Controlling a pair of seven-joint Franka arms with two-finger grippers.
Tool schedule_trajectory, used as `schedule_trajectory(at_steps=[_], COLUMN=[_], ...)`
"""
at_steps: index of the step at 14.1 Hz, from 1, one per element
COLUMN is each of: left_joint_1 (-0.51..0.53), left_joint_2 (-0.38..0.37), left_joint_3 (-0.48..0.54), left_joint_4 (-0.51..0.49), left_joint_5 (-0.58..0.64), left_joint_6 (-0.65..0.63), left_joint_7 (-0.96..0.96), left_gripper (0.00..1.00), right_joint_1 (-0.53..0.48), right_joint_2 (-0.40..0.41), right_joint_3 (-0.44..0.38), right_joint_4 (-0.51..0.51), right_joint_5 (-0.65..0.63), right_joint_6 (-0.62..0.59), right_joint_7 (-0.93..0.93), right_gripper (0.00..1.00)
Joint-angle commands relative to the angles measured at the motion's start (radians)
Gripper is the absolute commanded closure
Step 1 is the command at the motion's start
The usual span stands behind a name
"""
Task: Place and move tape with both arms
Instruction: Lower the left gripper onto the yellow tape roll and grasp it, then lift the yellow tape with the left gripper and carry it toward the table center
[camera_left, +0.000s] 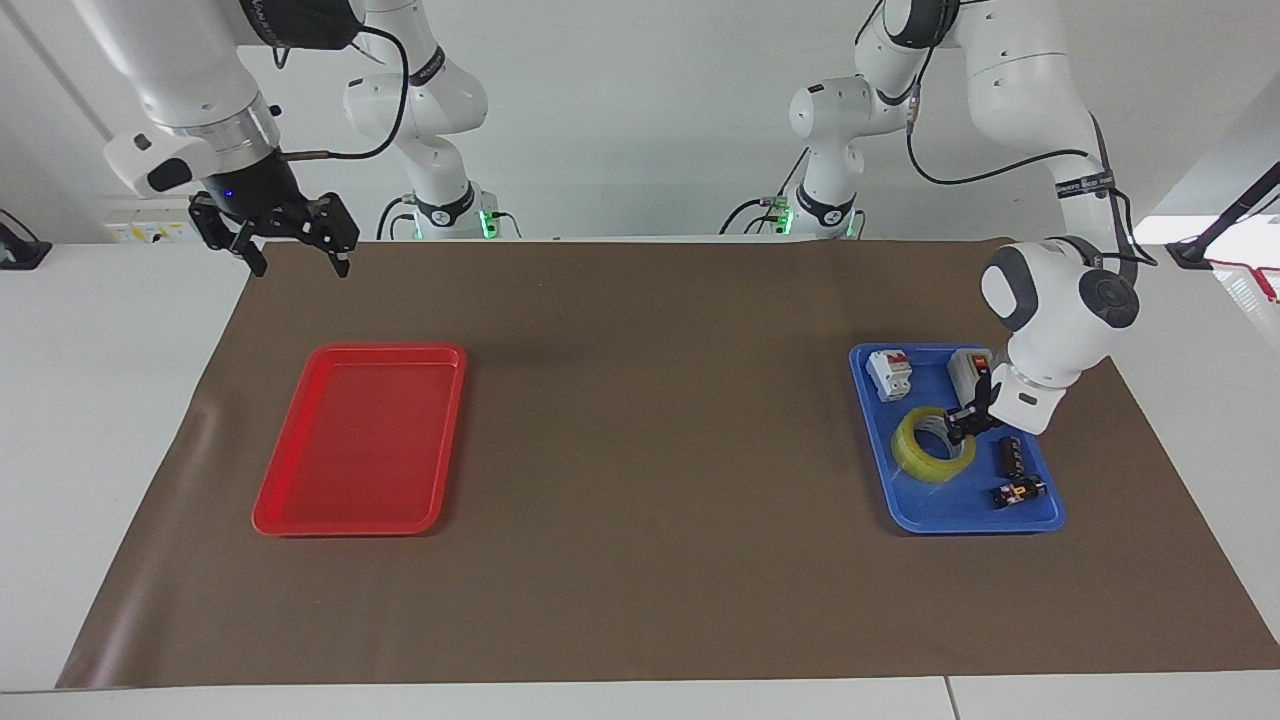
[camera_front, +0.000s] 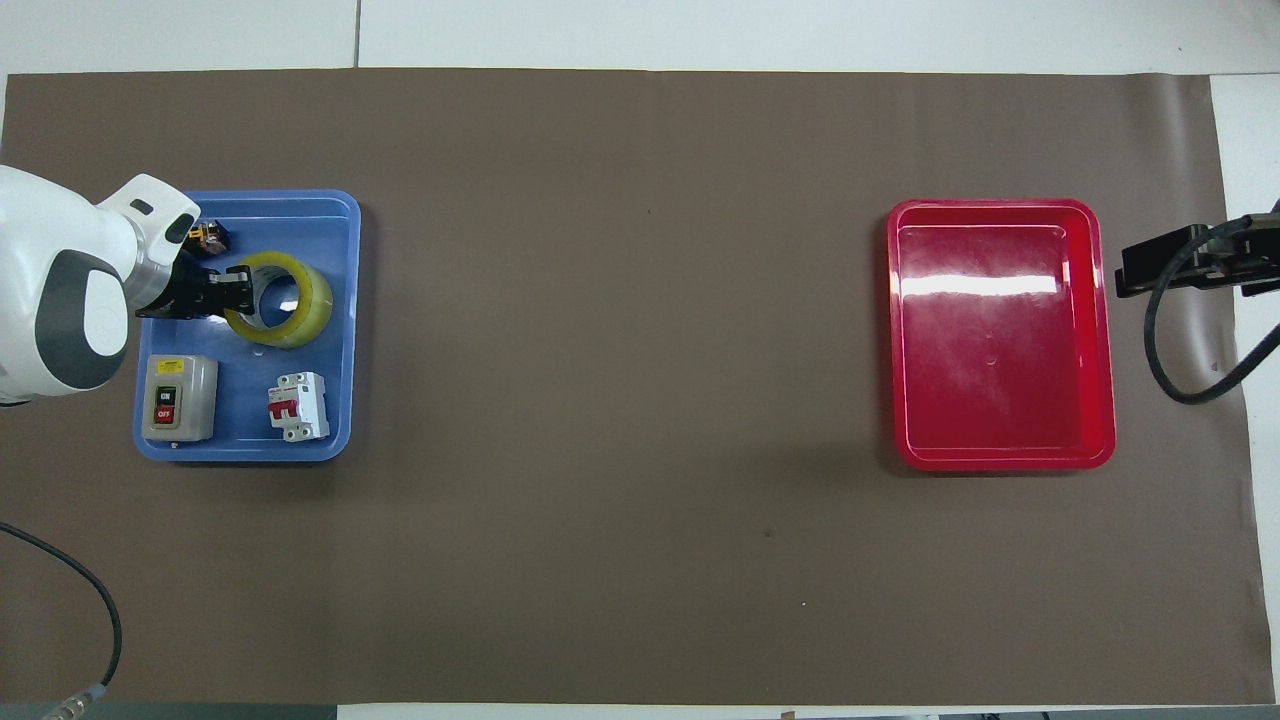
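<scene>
You're barely started here: the translucent yellow ring-shaped tape roll (camera_left: 933, 445) sits in the blue plastic tray (camera_left: 905, 510) at the left arm's end of the surface, not lifted yet. Your left gripper (camera_left: 962, 423) is clamped on the roll's wall. The right gripper (camera_left: 296, 258) waits with fingers apart over the brown mat's edge, near the empty red plastic tray (camera_left: 355, 440). Lift, carry and placing are all left
</scene>
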Motion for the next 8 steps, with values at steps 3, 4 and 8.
schedule_trajectory(at_steps=[3,4,8], left_joint_1=[-0.086,-0.163,-0.451], left_joint_2=[0.038,0.05,0.064], left_joint_3=[0.006,0.006,0.002], left_joint_4=[0.342,0.408,0.439], left_joint_5=[0.017,0.017,-0.012], left_joint_6=[-0.386,-0.486,-0.42], left_joint_7=[-0.112,-0.192,-0.622], left_gripper=[1.0,1.0,1.0], right_joint_1=[-0.014,-0.014,-0.014], right_joint_2=[-0.008,-0.008,-0.008], right_joint_3=[0.004,0.005,0.005], right_joint_4=[-0.008,-0.008,-0.008], right_joint_5=[0.013,0.011,0.011], right_joint_6=[-0.003,-0.003,-0.002], right_joint_7=[-0.014,-0.014,-0.014], right_gripper=[0.0,0.0,0.0])
